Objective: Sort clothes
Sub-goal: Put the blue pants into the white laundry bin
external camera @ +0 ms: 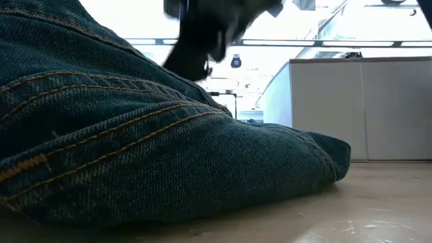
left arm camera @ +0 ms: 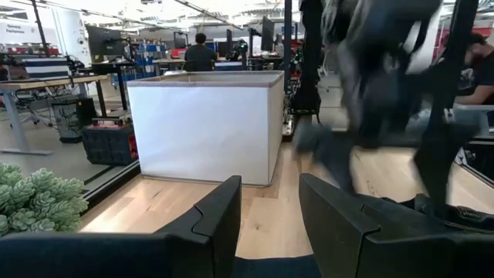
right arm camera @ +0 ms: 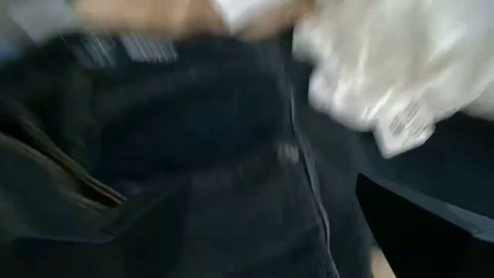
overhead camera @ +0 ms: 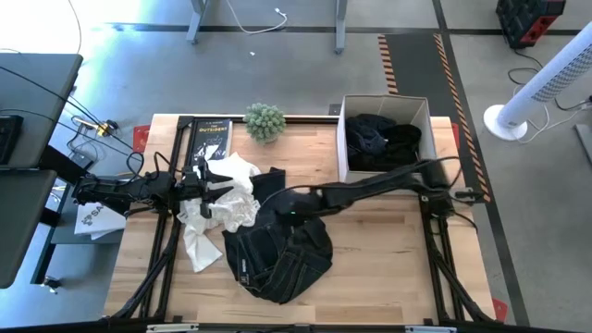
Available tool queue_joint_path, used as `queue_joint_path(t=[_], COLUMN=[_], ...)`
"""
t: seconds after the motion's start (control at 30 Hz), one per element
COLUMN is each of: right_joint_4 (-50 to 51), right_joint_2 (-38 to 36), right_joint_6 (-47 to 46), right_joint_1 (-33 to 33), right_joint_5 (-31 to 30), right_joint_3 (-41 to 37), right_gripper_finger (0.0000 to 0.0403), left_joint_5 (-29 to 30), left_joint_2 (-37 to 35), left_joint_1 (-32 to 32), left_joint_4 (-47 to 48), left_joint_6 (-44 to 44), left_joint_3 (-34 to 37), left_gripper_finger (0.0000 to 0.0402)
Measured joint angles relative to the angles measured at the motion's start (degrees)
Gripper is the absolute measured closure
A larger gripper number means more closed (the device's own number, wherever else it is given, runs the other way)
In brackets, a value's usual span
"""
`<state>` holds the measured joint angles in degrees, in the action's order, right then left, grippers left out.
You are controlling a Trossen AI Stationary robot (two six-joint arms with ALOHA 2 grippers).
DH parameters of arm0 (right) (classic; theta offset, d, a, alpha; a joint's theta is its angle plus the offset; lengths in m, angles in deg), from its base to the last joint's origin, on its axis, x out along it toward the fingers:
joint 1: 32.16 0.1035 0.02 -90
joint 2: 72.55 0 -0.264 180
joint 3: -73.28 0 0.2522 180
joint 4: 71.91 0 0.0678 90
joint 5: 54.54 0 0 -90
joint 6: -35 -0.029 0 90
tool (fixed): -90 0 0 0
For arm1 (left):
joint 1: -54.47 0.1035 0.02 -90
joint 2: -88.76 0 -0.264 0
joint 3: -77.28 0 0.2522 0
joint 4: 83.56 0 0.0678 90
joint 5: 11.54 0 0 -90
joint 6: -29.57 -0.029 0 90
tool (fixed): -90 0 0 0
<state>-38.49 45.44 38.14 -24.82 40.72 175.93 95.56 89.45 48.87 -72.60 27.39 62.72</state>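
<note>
Two grippers over clothes (overhead camera: 268, 245) mid-table, bare front edge

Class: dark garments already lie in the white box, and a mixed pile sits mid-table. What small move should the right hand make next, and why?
Probably lower the right hand and close on the dark denim garment. It hovers open over the pile's dark part, beside the white clothes, holding nothing, and the white box already holds dark clothes.

Overhead camera looks straight down on whole table (overhead camera: 370, 240). Low camera at tabletop level, pressed against denim (external camera: 135, 155). My left wrist camera faces white box (left arm camera: 204, 127), shared with overhead.
</note>
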Motion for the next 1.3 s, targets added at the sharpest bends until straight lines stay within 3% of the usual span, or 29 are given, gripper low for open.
queue_joint_path(t=[0.17, 0.37, 0.53, 0.73, 0.77, 0.93, 1.1, 1.3], right_joint_4=[5.7, 5.6, 5.4, 5.4, 5.4, 5.1, 10.2, 8.7], right_joint_2=[8.8, 12.6, 12.6, 12.6, 12.6, 11.4, -1.3, -22.7], right_joint_6=[3.6, 4.5, 5.8, 2.1, 1.3, -3.6, -6.0, -4.7], right_joint_1=[-2.0, -2.9, -2.6, -3.4, -3.4, -3.4, -1.8, 1.0], right_joint_5=[6.5, 6.6, 3.7, 7.0, 7.1, 6.7, -5.9, -23.8], right_joint_3=[1.7, 2.0, 1.9, 1.9, 1.9, 1.8, 0.2, 0.8], right_gripper_finger=[0.0032, 0.0055, 0.0144, 0.0327, 0.0343, 0.0345, 0.0345, 0.0345], left_joint_5=[0.0, 0.0, 0.0, 0.0, 0.0, 0.0, 0.0, 0.0], left_joint_2=[0.0, 0.0, 0.0, 0.0, 0.0, 0.1, 0.0, 0.0], left_joint_1=[0.0, 0.0, 0.0, 0.0, 0.0, 0.0, 0.0, 0.0], left_joint_4=[0.0, 0.0, 0.0, 0.0, 0.0, 0.0, 0.0, -0.1], left_joint_6=[0.0, 0.0, 0.0, 0.0, 0.0, 0.0, 0.0, 0.0], left_joint_3=[0.0, 0.0, 0.0, 0.0, 0.0, 0.0, 0.0, 0.0], left_gripper_finger=[0.0271, 0.0271, 0.0271, 0.0271, 0.0271, 0.0271, 0.0271, 0.0271])
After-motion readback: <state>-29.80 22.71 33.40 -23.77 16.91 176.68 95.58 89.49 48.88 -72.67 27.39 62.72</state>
